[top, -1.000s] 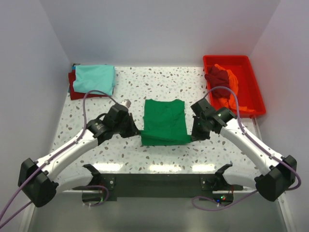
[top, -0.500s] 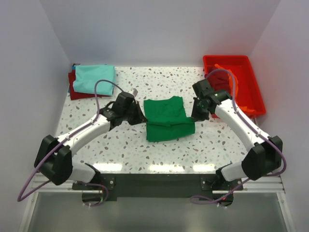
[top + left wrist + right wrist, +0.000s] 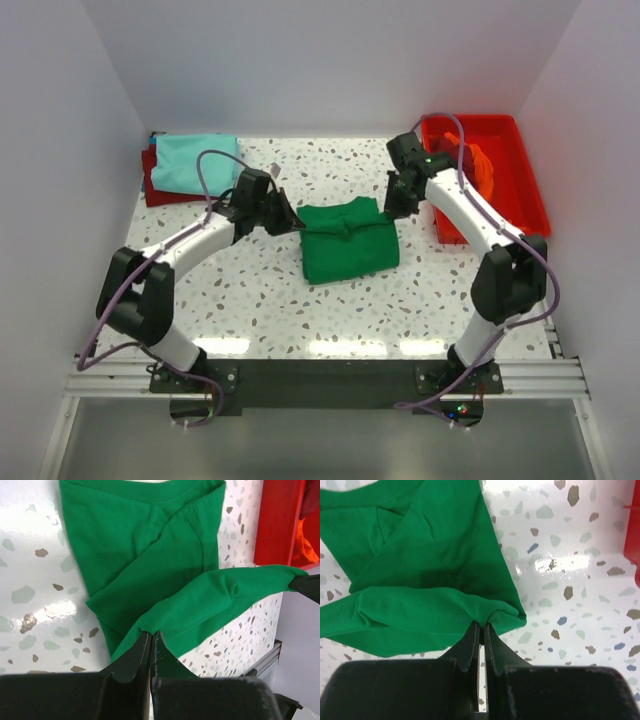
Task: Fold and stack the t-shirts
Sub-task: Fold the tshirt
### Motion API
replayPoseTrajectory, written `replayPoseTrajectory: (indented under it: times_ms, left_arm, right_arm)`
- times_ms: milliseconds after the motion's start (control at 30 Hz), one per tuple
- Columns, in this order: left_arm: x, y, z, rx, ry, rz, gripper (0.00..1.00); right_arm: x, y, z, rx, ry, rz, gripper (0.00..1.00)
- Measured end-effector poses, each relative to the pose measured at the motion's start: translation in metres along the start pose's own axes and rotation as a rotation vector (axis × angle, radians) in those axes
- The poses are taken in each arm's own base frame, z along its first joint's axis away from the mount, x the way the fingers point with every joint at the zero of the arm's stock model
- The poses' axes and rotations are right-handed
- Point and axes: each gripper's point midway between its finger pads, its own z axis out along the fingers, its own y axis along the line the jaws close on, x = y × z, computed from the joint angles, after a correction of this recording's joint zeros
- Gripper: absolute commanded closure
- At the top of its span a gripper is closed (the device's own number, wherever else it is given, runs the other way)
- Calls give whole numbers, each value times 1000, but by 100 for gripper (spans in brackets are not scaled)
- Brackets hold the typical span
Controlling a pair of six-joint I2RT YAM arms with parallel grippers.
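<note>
Hemmed right by red tray, far left by teal-topped stack, apparently against wall; open tabletop before green t-shirt.

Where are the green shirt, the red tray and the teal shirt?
green shirt [image 3: 350,252]: top view, its folded middle.
red tray [image 3: 518,170]: top view, its bare right side.
teal shirt [image 3: 195,160]: top view, its middle.

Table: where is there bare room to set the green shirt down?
Bare tabletop runs between the teal shirt and the red tray, behind the green shirt. The near strip before it is bare too. Crowded beside it: the left hand and right hand pinch its edge.
</note>
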Motion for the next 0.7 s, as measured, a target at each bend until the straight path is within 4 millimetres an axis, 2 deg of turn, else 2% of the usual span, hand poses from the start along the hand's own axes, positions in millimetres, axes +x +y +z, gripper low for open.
replayPoseTrajectory:
  times_ms: [267, 567, 700]
  left_arm:
    - [-11, 29, 32, -11, 35, -63, 100]
    - [-35, 29, 52, 39, 8, -87, 100]
    - [-46, 33, 67, 47, -4, -109, 100]
  right_arm:
    - [-22, 10, 43, 24, 32, -19, 100]
    - [-55, 23, 60, 10, -4, -15, 100]
    - [-62, 23, 77, 18, 6, -7, 100]
